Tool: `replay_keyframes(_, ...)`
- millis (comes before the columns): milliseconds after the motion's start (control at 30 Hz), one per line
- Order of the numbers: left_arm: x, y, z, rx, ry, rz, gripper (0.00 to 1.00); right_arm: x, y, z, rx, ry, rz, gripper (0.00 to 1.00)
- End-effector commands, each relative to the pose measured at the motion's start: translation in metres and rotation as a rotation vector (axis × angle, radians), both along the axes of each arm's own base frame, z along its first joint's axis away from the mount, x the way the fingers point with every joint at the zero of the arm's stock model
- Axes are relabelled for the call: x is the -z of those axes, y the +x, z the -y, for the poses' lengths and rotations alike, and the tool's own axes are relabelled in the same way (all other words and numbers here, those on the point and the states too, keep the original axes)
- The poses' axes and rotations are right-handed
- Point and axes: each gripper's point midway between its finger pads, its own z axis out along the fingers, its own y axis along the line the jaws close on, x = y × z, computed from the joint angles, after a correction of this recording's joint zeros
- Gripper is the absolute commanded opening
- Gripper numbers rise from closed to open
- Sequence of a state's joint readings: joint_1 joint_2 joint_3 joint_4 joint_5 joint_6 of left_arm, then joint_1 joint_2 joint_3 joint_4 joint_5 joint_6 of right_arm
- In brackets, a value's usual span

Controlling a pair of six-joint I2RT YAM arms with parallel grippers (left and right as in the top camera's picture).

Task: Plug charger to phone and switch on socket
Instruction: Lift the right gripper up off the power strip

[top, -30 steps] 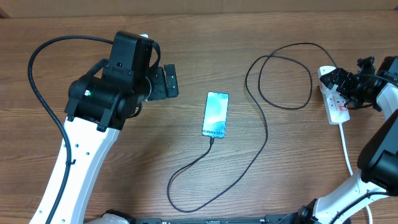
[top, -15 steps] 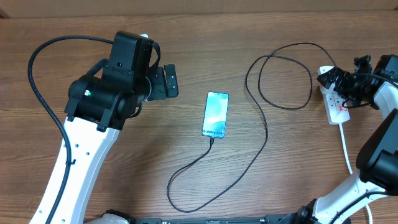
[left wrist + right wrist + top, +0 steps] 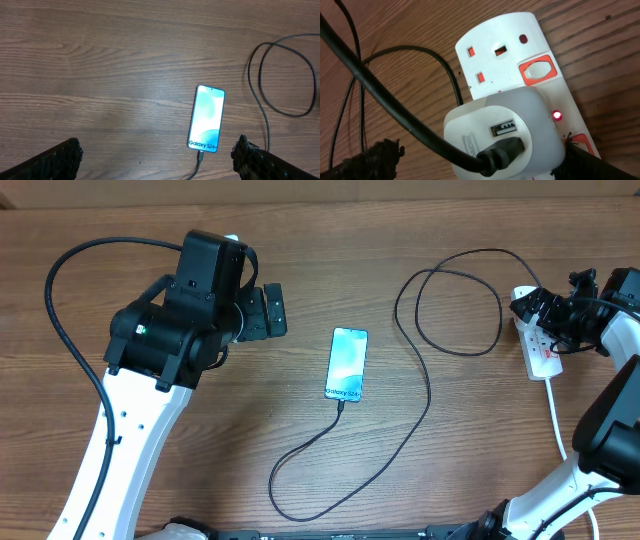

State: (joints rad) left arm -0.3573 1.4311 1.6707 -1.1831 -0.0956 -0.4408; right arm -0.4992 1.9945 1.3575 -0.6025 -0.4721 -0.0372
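Note:
The phone [image 3: 346, 363] lies face up mid-table with its blue-teal screen lit; it also shows in the left wrist view [image 3: 206, 118]. The charger's black cable [image 3: 428, 395] is plugged into the phone's bottom edge [image 3: 200, 156] and loops right to the socket [image 3: 541, 350]. In the right wrist view its black plug [image 3: 502, 150] sits in a white adapter [image 3: 520, 107] on the socket [image 3: 505, 35], and a red light [image 3: 557, 115] glows. My right gripper [image 3: 552, 313] is open, straddling the adapter [image 3: 480, 162]; its right finger rests at an orange switch [image 3: 582, 144]. My left gripper [image 3: 270, 310] is open and empty, left of the phone.
The socket's thick white cord [image 3: 556, 420] runs toward the table's front right. A second orange switch [image 3: 536, 70] and a free outlet [image 3: 487, 60] lie at the socket's far end. The cable forms a loop [image 3: 450, 305] between phone and socket.
My right gripper shifted slightly over the socket about a second ago and has held still since. The left arm, phone and cable have not moved.

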Motion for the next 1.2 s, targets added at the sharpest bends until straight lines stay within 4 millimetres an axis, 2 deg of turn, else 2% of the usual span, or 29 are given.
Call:
replay_keyframes(0, -0.005, 0.004, -0.004, -0.01, 0.013, 0.016, 1.0, 0.004, 0.0, -0.026, -0.023, 0.081, -0.023, 1.0)
replay_keyframes(267, -0.005, 0.004, -0.004, -0.01, 0.013, 0.016, 1.0, -0.015, 0.002, -0.024, -0.022, 0.064, 0.002, 1.0)
replay_keyframes(567, -0.005, 0.004, -0.004, -0.009, 0.013, 0.016, 1.0, -0.056, 0.001, -0.012, 0.007, -0.038, 0.053, 1.0)
replay_keyframes(1167, -0.005, 0.004, -0.004, -0.01, 0.013, 0.016, 1.0, -0.108, -0.017, 0.001, 0.069, -0.181, 0.093, 1.0)
